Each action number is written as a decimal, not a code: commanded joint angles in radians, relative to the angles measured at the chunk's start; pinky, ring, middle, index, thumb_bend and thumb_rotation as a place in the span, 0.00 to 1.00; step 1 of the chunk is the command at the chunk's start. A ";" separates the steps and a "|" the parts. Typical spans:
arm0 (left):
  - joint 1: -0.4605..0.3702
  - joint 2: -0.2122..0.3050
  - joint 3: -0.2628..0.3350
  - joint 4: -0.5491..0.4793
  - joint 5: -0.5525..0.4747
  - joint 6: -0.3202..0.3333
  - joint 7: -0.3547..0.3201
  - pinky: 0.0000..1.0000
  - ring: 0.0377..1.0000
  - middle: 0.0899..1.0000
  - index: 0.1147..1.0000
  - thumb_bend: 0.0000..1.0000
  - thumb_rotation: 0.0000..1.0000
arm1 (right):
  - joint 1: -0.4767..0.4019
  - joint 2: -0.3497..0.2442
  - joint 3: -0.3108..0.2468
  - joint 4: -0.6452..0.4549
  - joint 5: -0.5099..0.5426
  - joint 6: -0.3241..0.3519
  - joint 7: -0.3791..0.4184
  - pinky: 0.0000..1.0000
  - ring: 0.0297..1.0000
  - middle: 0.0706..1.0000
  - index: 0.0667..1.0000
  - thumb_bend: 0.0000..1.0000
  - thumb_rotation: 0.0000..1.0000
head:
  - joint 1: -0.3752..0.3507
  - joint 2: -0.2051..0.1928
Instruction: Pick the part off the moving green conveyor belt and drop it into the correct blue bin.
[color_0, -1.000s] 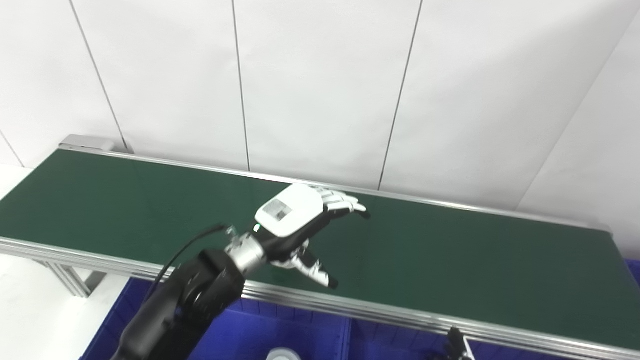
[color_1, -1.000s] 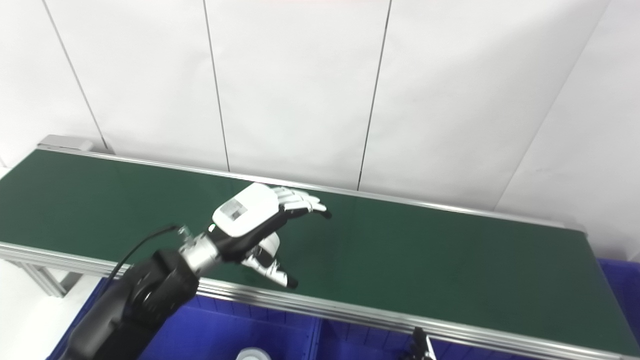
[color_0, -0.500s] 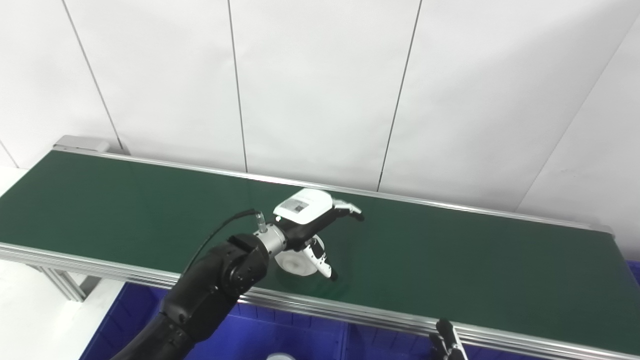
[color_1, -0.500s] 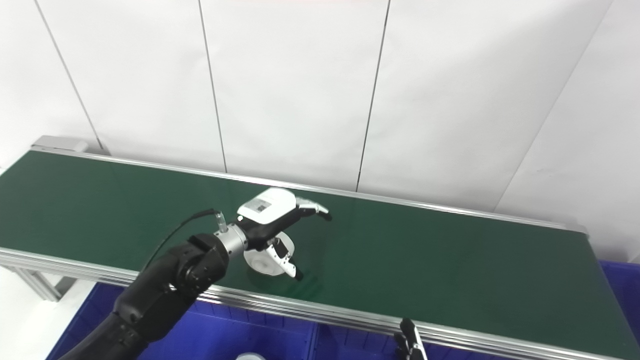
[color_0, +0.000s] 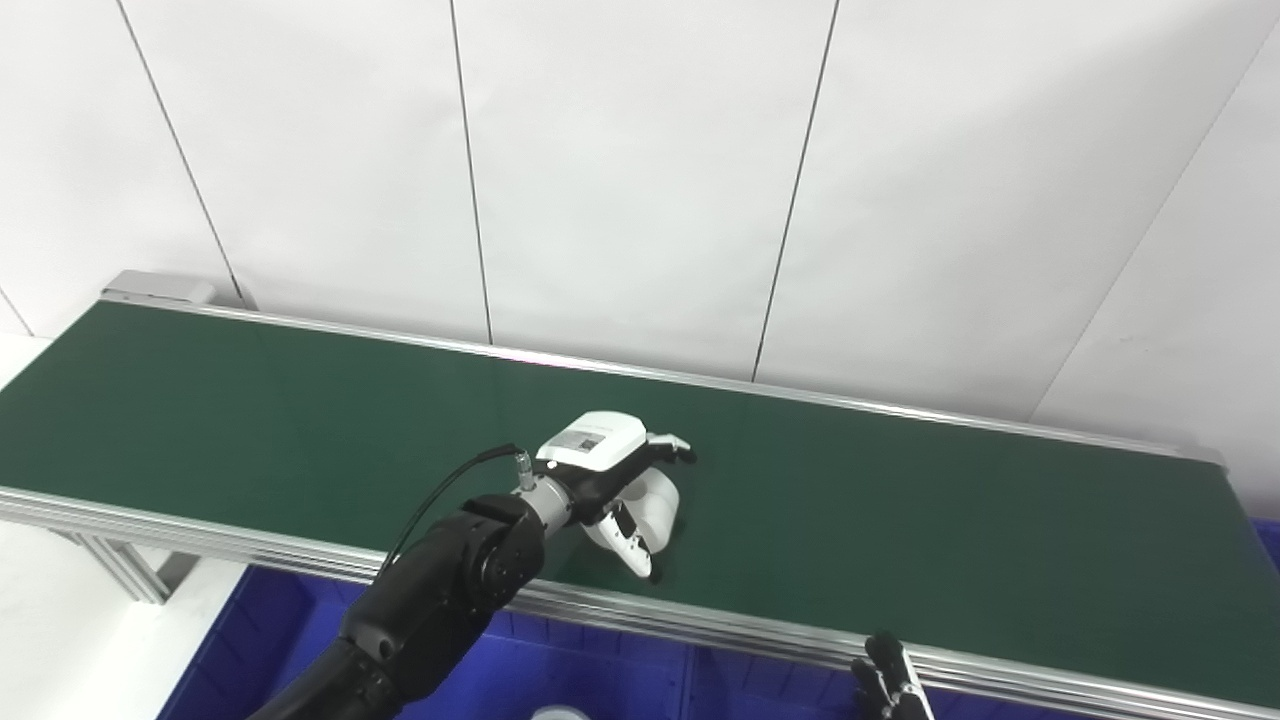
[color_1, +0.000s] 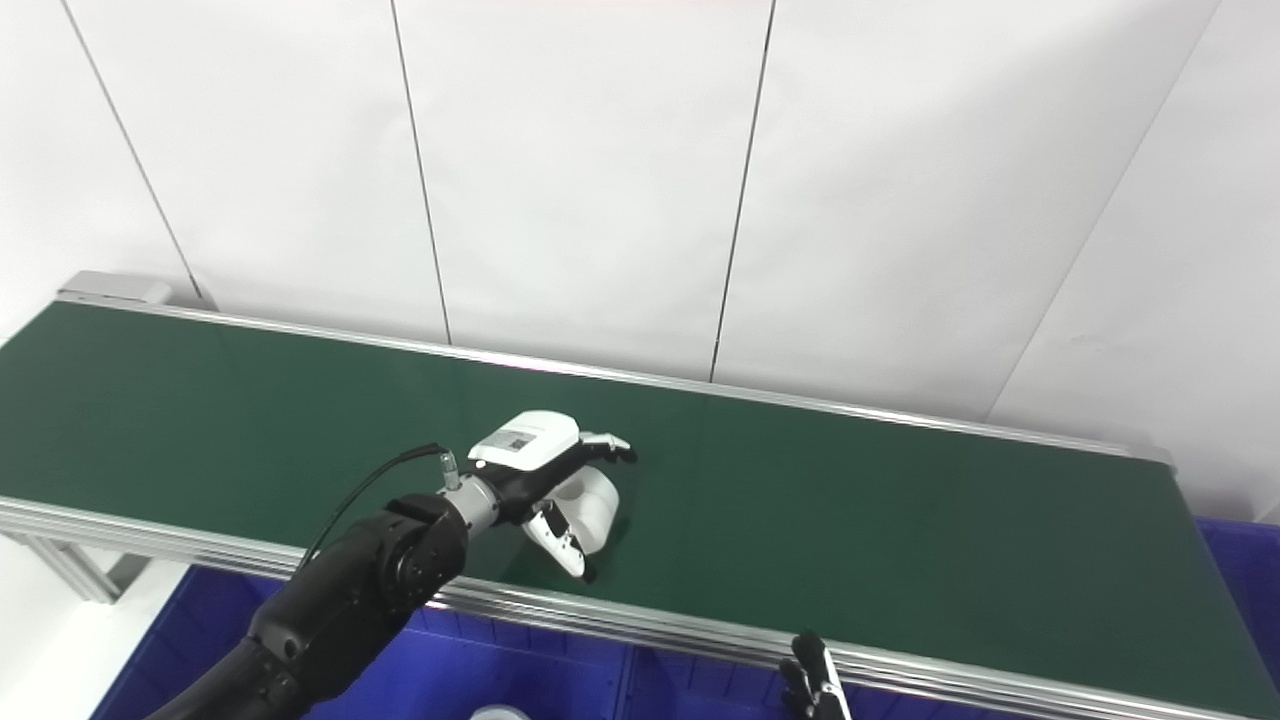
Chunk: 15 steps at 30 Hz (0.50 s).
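Green conveyor belt (color_0: 250, 400) runs left to right before a white panelled wall (color_0: 640, 170); blue bins (color_0: 600, 680) sit along its near edge. Left hand (color_0: 610, 470) lies low over mid-belt, fingers and thumb spread around the white part (color_0: 658, 503), not yet closed. Right hand (color_0: 890, 685) barely shows at bottom right; state cannot be told.

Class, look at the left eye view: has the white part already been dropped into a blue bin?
No, the white part lies on the green conveyor belt, with the left hand around it.
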<state>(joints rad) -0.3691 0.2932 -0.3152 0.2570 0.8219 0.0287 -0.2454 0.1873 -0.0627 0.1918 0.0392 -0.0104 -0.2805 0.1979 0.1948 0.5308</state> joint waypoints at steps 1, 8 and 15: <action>-0.054 0.028 -0.005 -0.020 -0.001 0.014 -0.005 0.74 0.83 0.83 0.83 1.00 0.22 | -0.004 0.012 0.006 -0.039 0.009 -0.004 0.001 0.95 0.96 0.98 1.00 0.89 0.98 | 0.001 0.005; -0.072 0.039 -0.028 -0.050 0.028 0.061 -0.019 0.74 0.82 0.82 0.81 0.98 0.18 | 0.005 0.013 0.012 -0.063 0.012 0.010 0.001 0.95 0.96 0.97 1.00 0.89 0.97 | -0.006 0.011; -0.049 -0.002 0.011 -0.017 -0.035 0.028 0.102 0.45 0.52 0.54 0.50 0.68 0.03 | 0.015 0.013 0.023 -0.089 0.006 0.019 0.001 0.92 0.95 0.97 1.00 0.87 0.98 | -0.014 0.015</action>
<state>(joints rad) -0.3905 0.3024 -0.3229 0.2446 0.8102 0.0850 -0.2040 0.2033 -0.0597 0.2114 -0.0122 -0.0089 -0.2634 0.1980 0.1810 0.5461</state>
